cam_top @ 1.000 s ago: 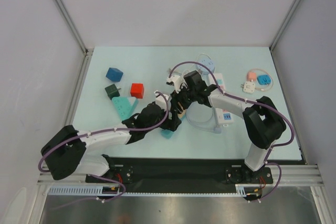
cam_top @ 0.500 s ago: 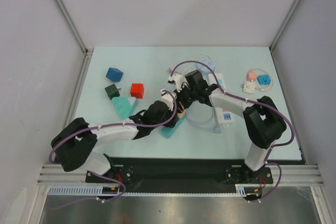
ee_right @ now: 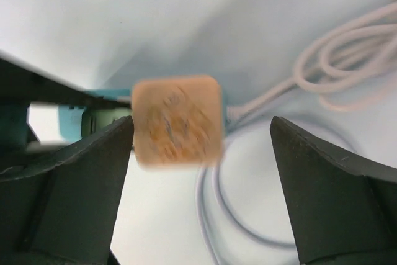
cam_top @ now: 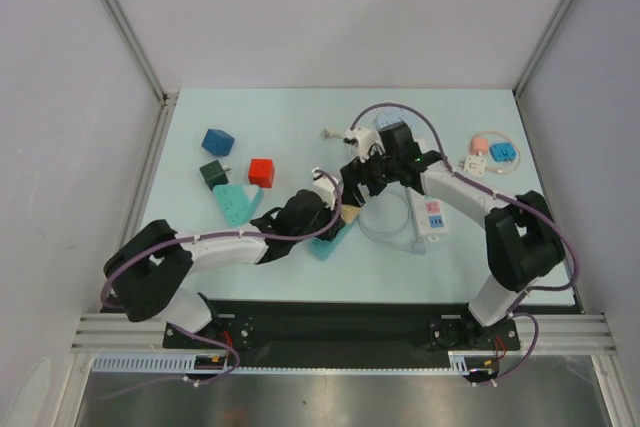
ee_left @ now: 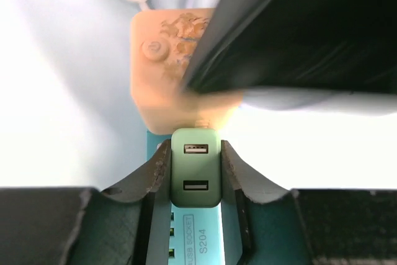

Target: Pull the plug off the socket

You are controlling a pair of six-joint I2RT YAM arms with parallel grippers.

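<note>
Seen from above, the right arm (cam_top: 455, 187) has swung right and back compared with half a second ago. Its elbow is now nearer the right edge of the bench (cam_top: 270, 117), and the right gripper (cam_top: 360, 177) has drawn off toward the far side. The left arm (cam_top: 220, 245) has hardly shifted in that time. It lies stretched low from the near left, with the left gripper (cam_top: 337, 219) at the far end of the teal socket (cam_top: 322, 247). The orange plug (cam_top: 350, 215) sits at that same end, between the two grippers. The right arm reaches in from the right, its wrist bent down over the plug.

In the left wrist view, the fingers (ee_left: 158, 172) press on both sides of a green adapter (ee_left: 195, 175) seated in the socket, so this gripper is closed on it. The plug lies just beyond the adapter, touching its far edge. Whether its pins sit in the socket cannot be told. The right gripper's black body covers the plug's right part.

In the right wrist view, the gripper is spread wide. The blurred plug lies between its fingers, just beside the left one and well apart from the right. A white cable (ee_right: 347, 60) loops on the bench at upper right.
</note>
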